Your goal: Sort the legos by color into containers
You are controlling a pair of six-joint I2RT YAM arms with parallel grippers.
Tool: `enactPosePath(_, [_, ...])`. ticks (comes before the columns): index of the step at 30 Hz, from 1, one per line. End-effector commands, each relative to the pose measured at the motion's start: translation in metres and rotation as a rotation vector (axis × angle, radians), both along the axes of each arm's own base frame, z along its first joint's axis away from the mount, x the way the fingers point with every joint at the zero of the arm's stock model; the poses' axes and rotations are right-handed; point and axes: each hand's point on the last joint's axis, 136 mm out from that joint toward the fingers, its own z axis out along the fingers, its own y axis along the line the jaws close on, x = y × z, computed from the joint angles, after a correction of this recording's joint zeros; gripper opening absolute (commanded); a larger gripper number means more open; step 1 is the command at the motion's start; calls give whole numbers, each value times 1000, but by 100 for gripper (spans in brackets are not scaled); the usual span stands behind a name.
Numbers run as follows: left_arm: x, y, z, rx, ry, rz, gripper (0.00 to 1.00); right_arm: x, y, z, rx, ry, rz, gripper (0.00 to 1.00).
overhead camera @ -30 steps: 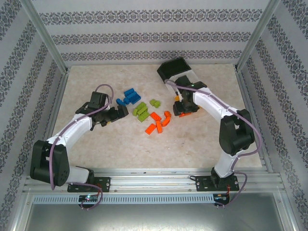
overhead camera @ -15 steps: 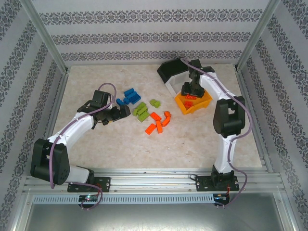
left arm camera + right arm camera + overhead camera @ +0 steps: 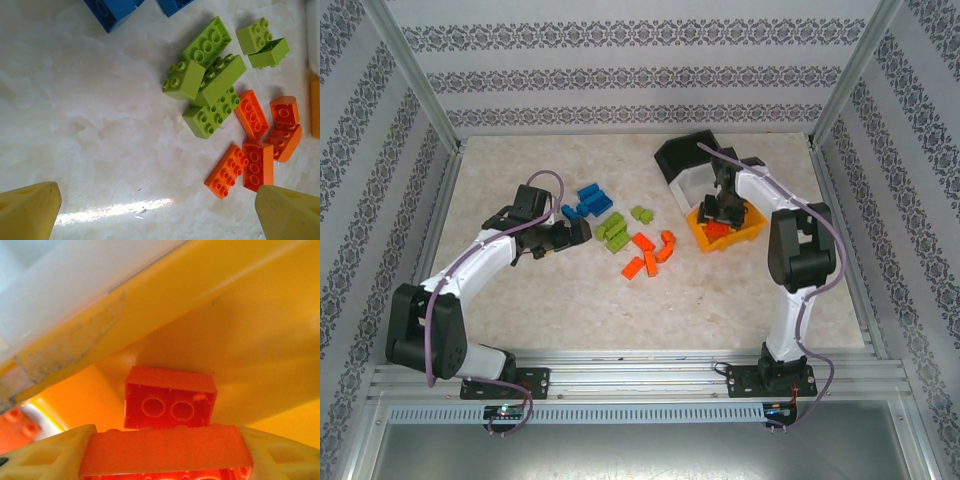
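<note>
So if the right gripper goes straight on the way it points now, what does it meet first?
Probably the loose orange brick lying inside the orange-yellow bin; the held orange brick in the right gripper would touch it first. Depth is unclear.

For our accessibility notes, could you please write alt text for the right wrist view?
The right gripper is shut on an orange-red plastic brick in the orange-yellow plastic bin. A second orange-red brick rests just beyond it, hollow underside showing.

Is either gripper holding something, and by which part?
The right gripper clamps an orange brick by its two ends, over the orange-yellow bin. The left gripper is open, holding nothing.
</note>
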Motion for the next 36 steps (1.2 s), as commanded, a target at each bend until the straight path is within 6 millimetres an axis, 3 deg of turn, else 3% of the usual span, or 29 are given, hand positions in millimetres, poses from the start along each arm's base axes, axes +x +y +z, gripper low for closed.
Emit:
enactPosePath(1, [15,-11,6,-20,-28,-42,100,-55,-9,-2,-20,109,-30,56])
enactPosePath(5, [30,-19,7,-41,-36,-59,100,-101,-31,-3,-93,158,-23,57])
enactPosePath(7, [35,-22,6,-49,-35,-66,100,-112,-38,0,-109,162,-28,62])
enactPosePath(9, [40,-26,4,-58,-31,-75,100,-113,-37,8,-88,141,-33,73])
enactPosePath(11, [43,-29,3,-63,-26,-85,100,-105,-30,24,-52,90,-37,80])
enactPosePath(18, [48,-31,5,-58,-25,-98,100,-63,-19,81,40,-77,-96,83])
enactPosePath(22, [43,-32,0,-61,1,-112,100,-40,-24,88,55,-110,-134,86])
enactPosePath(29, [32,-30,-8,-52,49,-119,100,-1,-50,97,35,-153,-178,88])
enactPosePath(36, [45,13,-16,82,130,47,93,15,7,99,102,-157,-44,87])
